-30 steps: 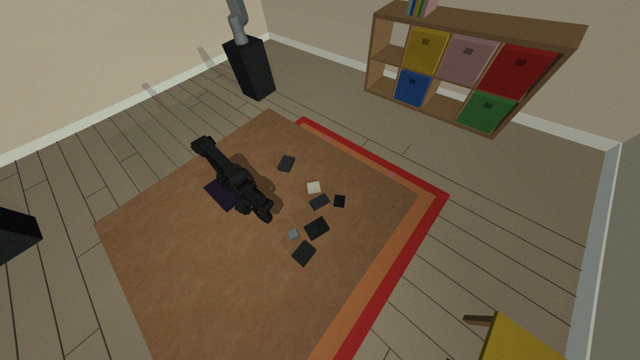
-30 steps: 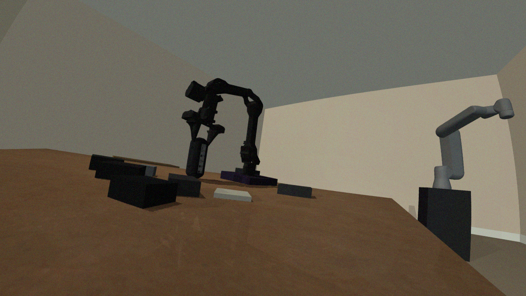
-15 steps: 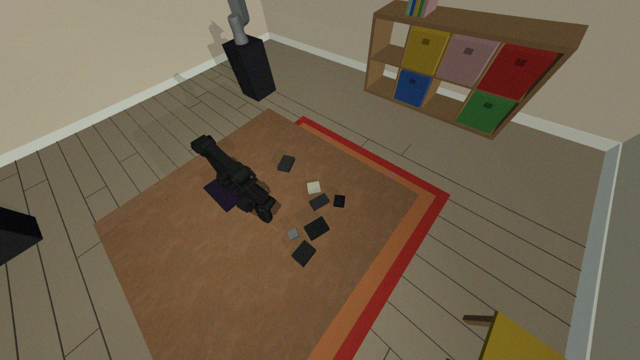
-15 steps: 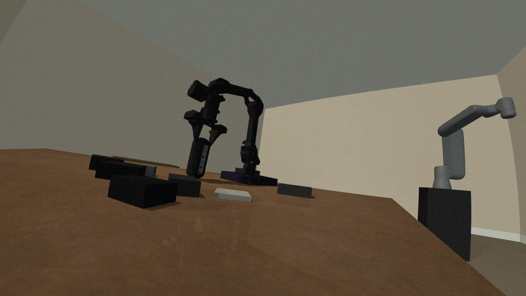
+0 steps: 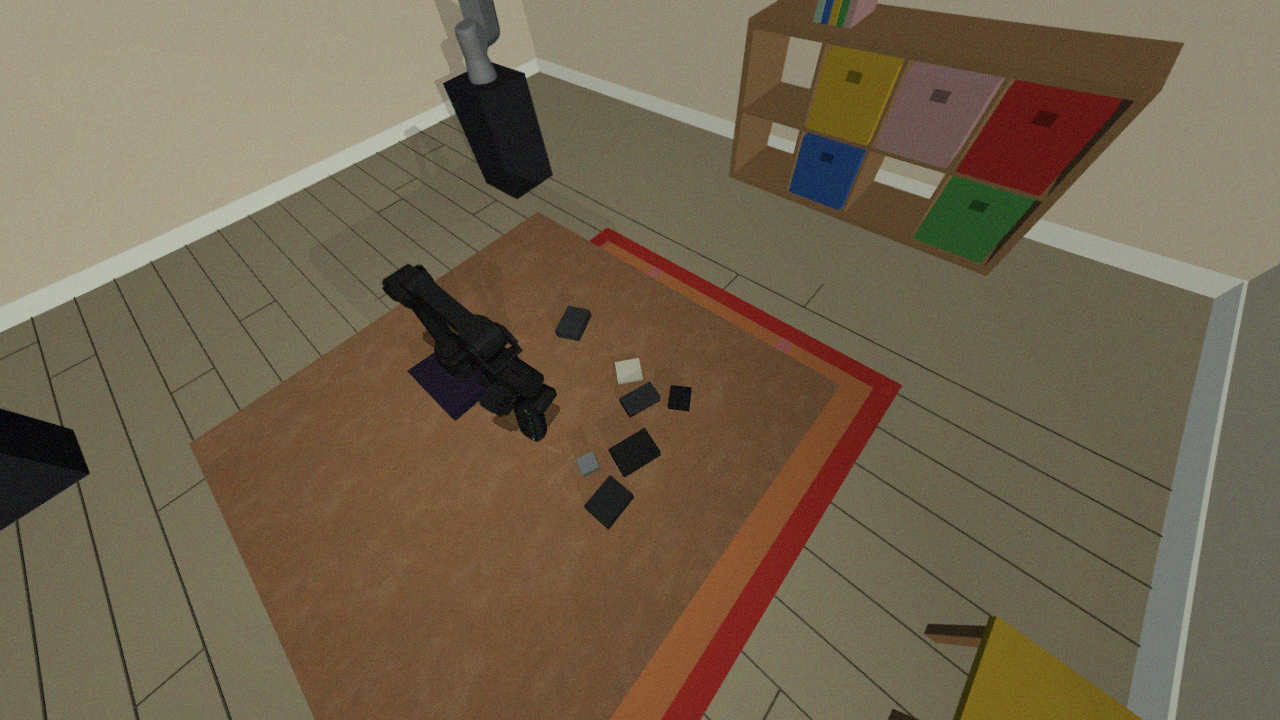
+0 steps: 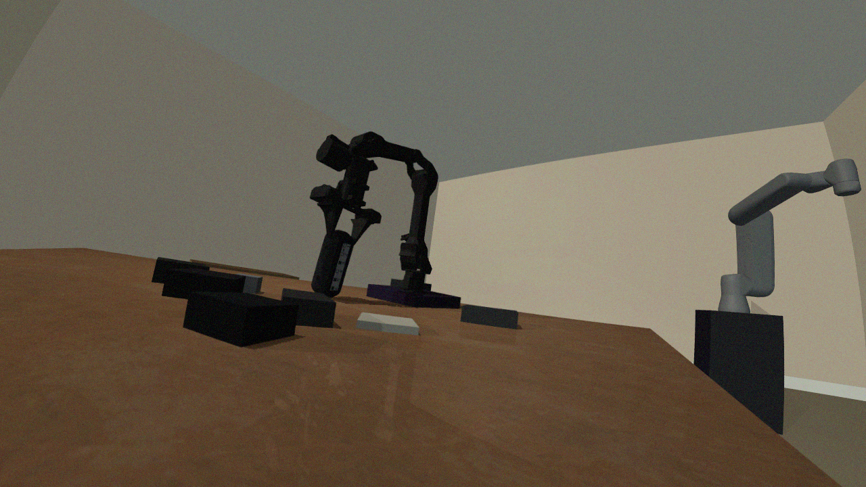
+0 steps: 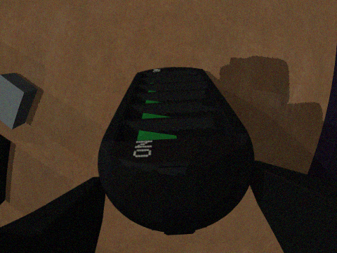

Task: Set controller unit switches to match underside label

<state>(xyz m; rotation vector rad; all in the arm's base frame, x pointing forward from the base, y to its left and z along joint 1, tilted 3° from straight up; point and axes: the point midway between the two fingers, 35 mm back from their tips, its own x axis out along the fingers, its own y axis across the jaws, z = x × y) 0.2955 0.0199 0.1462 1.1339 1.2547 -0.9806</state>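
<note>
The dark grey controller unit [image 5: 534, 426] [image 6: 328, 263] [image 7: 196, 151] stands steeply tilted, its long side nearly upright, low over the bench. My gripper [image 6: 343, 232] [image 7: 177, 180] is shut on its upper end, one finger on each side. In the exterior view the pale label strip [image 6: 340, 266] with small dark marks shows on the underside; the marks are too small to read surely. The wrist view looks along the switch face: green wedges show on several rockers near the ON print. Whether the lower end touches the bench I cannot tell.
Several dark blocks [image 5: 634, 452] [image 5: 608, 502] [image 5: 640, 399] [image 5: 572, 323] [image 6: 239, 318], a white block [image 5: 628, 370] [image 6: 387, 323] and a small grey block [image 5: 587, 463] [image 7: 10, 102] lie on the brown bench [image 5: 429, 555] [image 6: 484, 411]. The purple arm base [image 5: 438, 394] [image 6: 387, 295] is behind the unit.
</note>
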